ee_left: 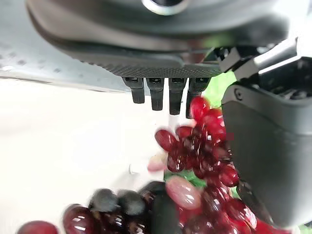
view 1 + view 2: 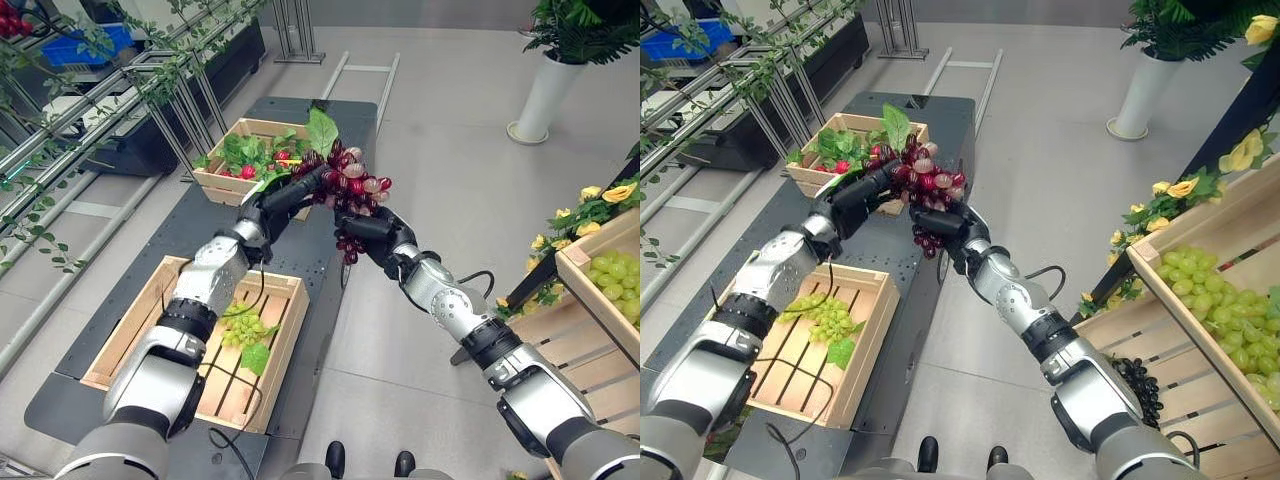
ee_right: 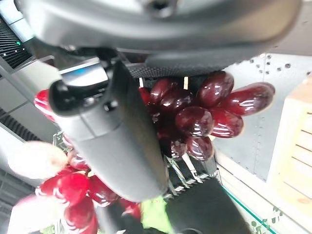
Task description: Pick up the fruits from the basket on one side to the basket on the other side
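Note:
A bunch of red grapes (image 2: 355,185) hangs in the air above the dark table (image 2: 200,230), between the two wooden baskets. My left hand (image 2: 290,195) reaches in from the left with its fingers spread open at the top of the bunch. From below right, my right hand (image 2: 365,232) grips the same bunch, thumb (image 3: 117,131) pressed across the red grapes (image 3: 195,114). The far basket (image 2: 215,185) holds leaves and red fruit. In the near basket (image 2: 290,330) lies a bunch of green grapes (image 2: 243,325) with a leaf.
A slanted wooden shelf (image 2: 590,290) with green grapes and yellow flowers stands at the right, and a crate of dark grapes (image 2: 1135,385) sits below it. A vine-covered metal rack (image 2: 90,110) runs along the left. A white planter (image 2: 545,95) stands far right.

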You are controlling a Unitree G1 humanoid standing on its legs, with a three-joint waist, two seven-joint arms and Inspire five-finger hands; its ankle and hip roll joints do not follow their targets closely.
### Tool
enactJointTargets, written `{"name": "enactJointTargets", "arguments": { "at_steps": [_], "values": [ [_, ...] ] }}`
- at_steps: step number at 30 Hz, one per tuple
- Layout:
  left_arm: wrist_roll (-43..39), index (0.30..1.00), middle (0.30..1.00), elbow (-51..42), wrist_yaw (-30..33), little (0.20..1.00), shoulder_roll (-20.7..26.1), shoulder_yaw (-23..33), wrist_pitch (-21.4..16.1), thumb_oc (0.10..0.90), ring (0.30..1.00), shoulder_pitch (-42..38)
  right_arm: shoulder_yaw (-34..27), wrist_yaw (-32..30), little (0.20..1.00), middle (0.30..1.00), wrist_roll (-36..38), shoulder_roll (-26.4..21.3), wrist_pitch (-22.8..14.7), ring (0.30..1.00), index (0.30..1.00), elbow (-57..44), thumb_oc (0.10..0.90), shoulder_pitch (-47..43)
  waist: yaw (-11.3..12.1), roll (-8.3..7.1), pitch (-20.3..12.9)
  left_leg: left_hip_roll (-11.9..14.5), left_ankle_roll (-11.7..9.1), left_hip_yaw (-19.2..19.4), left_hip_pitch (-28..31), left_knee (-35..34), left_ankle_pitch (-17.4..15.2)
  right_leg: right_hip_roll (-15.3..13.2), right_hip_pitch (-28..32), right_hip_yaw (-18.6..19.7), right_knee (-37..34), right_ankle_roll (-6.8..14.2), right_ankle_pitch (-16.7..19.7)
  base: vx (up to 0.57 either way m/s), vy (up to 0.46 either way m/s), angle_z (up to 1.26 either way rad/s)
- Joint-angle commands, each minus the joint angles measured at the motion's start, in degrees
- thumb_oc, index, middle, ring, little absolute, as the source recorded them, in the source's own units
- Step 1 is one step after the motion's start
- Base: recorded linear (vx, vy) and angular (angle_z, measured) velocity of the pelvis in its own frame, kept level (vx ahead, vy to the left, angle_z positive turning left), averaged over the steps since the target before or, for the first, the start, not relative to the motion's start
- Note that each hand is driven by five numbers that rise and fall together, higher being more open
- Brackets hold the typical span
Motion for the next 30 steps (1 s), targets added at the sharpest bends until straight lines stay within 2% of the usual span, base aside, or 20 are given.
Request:
{"name": "enactJointTargets", "arguments": {
  "at_steps": [1,10,12,14,16,24,27,28,30],
  "values": [
    [-5.93,0.900,0.900,4.88,1.24,0.900,-0.11,2.62,-4.52,0.800,0.900,-0.15,-8.62,3.02,0.300,0.300,-1.76,4.16,-10.09,0.300,0.300,-3.18,0.400,-2.16,0.43,-2.51,-11.28,-2.40,-0.79,1.55,-0.02,0.07,-5.24,1.22,-0.88,0.95,0.09,-2.21,-0.31,0.00,-0.006,-0.04],
    [-23.41,0.900,0.900,2.93,-0.82,0.900,-7.44,7.37,-4.20,0.800,0.900,5.96,-9.46,3.21,0.300,0.300,-4.68,4.87,-9.33,0.300,0.300,-4.87,0.400,-0.15,0.35,-3.36,-11.34,-2.26,-0.71,1.64,0.59,0.07,-5.55,1.26,-0.40,1.13,0.09,-2.31,-0.42,0.00,-0.004,-0.01],
    [-27.92,0.900,0.900,1.84,-3.50,0.900,-9.12,8.16,-3.25,0.800,0.900,7.31,-9.82,3.35,0.300,0.300,-5.20,4.99,-9.14,0.300,0.300,-5.10,0.400,0.52,0.36,-3.54,-11.42,-2.23,-0.69,1.70,0.65,0.07,-5.63,1.26,-0.35,1.17,0.09,-2.29,-0.45,0.00,0.000,0.00],
    [-34.53,0.900,0.900,-0.87,-9.50,0.900,-12.06,9.52,-0.93,0.800,0.900,9.66,-10.43,3.50,0.300,0.300,-5.99,5.25,-8.76,0.300,0.300,-5.89,0.400,1.83,0.42,-3.82,-11.50,-2.17,-0.63,1.84,0.78,0.07,-5.76,1.23,-0.24,1.25,0.09,-2.29,-0.41,0.00,0.000,0.00],
    [-36.54,0.900,0.900,-4.10,-11.89,0.900,-15.24,9.96,-0.93,0.800,0.900,11.32,-10.79,3.18,0.300,0.300,-7.40,5.98,-8.82,0.300,0.300,-6.17,0.400,2.53,0.56,-4.08,-11.47,-2.12,-0.54,1.90,0.94,0.07,-5.94,1.29,-0.11,1.39,0.09,-2.32,-0.35,0.00,0.000,0.00],
    [-34.25,0.900,0.900,-6.53,-8.62,0.900,-19.28,9.76,-3.84,0.800,0.900,14.71,-11.87,3.20,0.300,0.300,-11.38,5.83,-9.22,0.300,0.300,-6.63,0.400,3.64,0.72,-4.78,-11.49,-2.04,-0.31,2.12,1.41,0.07,-6.30,1.48,0.14,1.94,0.09,-2.23,-0.21,0.01,-0.002,-0.02],
    [-27.94,0.900,0.900,-5.99,-5.44,0.900,-19.41,8.78,-5.31,0.800,0.900,17.68,-12.27,3.12,0.300,0.300,-14.22,5.03,-9.38,0.300,0.300,-8.11,0.400,5.89,0.53,-4.89,-11.52,-1.99,-0.14,2.43,1.25,0.07,-6.21,1.55,-0.21,2.48,0.09,-2.04,0.10,0.01,0.001,-0.08],
    [-20.84,0.900,0.900,-4.98,-3.37,0.900,-19.02,7.72,-7.61,0.800,0.900,20.21,-12.64,3.63,0.300,0.300,-16.25,4.18,-9.56,0.300,0.300,-9.81,0.400,8.32,0.26,-4.83,-11.25,-1.98,-0.01,2.72,1.09,0.07,-6.14,1.59,-0.53,2.84,0.09,-1.92,0.27,0.00,0.012,-0.15],
    [-15.38,0.900,0.900,-3.87,-1.32,0.900,-18.23,6.83,-9.18,0.800,0.900,22.53,-13.16,3.78,0.300,0.300,-18.64,3.21,-9.96,0.300,0.300,-11.32,0.400,10.93,0.13,-4.75,-10.95,-1.99,0.12,3.02,0.95,0.07,-6.06,1.66,-0.80,3.16,0.09,-1.81,0.44,0.00,0.014,-0.11]
  ]
}}
